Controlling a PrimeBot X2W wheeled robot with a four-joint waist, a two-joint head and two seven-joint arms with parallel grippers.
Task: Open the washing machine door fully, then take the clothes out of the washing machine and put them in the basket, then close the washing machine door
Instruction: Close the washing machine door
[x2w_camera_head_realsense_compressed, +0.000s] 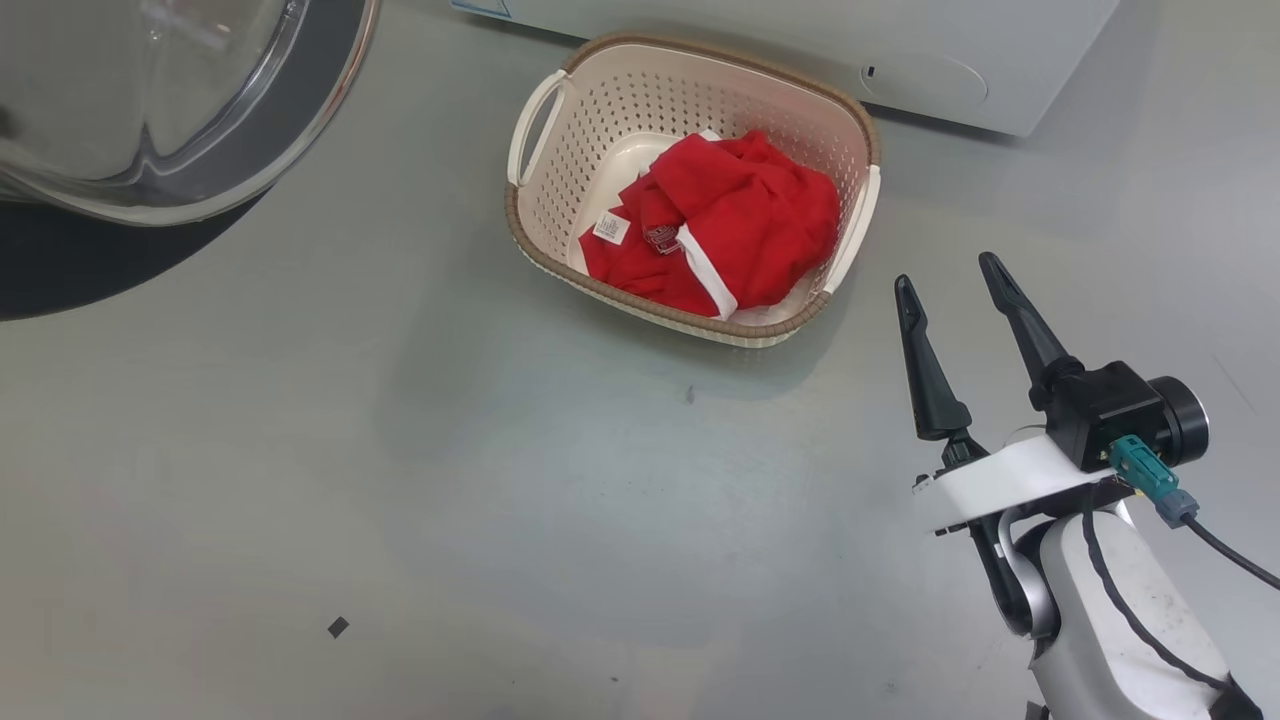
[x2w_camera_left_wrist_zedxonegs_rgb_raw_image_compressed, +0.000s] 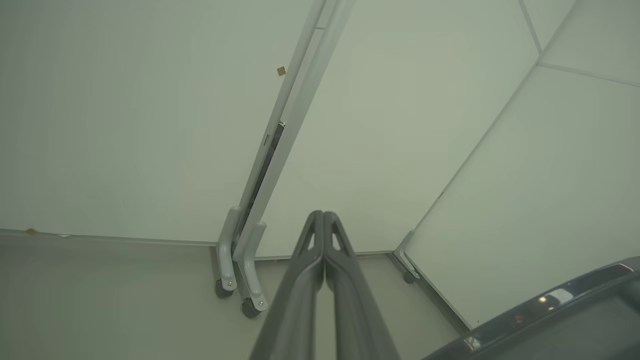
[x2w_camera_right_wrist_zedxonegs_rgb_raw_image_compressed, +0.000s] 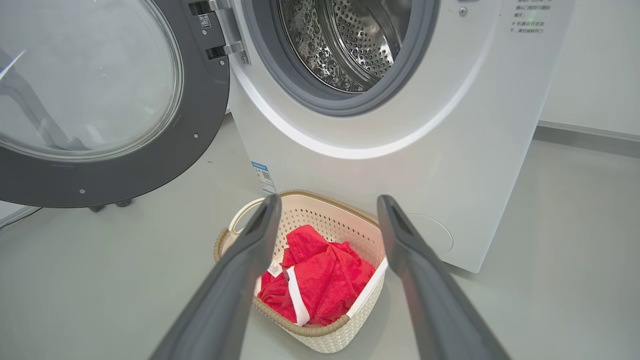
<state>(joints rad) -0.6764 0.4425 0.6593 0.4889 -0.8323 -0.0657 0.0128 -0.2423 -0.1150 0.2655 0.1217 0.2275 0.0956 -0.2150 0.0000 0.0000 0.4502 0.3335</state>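
Framing basket (x2w_camera_right_wrist_zedxonegs_rgb_raw_image_compressed: 331, 219) and clothes (x2w_camera_right_wrist_zedxonegs_rgb_raw_image_compressed: 325, 280), right fingers (x2w_camera_right_wrist_zedxonegs_rgb_raw_image_compressed: 240, 272) stand apart; left wrist view shows left fingers (x2w_camera_left_wrist_zedxonegs_rgb_raw_image_compressed: 346, 280) together.

The basket (x2w_camera_head_realsense_compressed: 640, 100) sat on the floor (x2w_camera_head_realsense_compressed: 400, 450) just in front of the washing machine (x2w_camera_head_realsense_compressed: 900, 60), below its drum opening (x2w_camera_right_wrist_zedxonegs_rgb_raw_image_compressed: 345, 45), with the clothes (x2w_camera_head_realsense_compressed: 750, 215) lying inside it. The washing machine door (x2w_camera_head_realsense_compressed: 150, 100) stood swung out to the basket's left. The right gripper (x2w_camera_head_realsense_compressed: 945, 273) hung to the basket's right, nearer the robot and apart from it.
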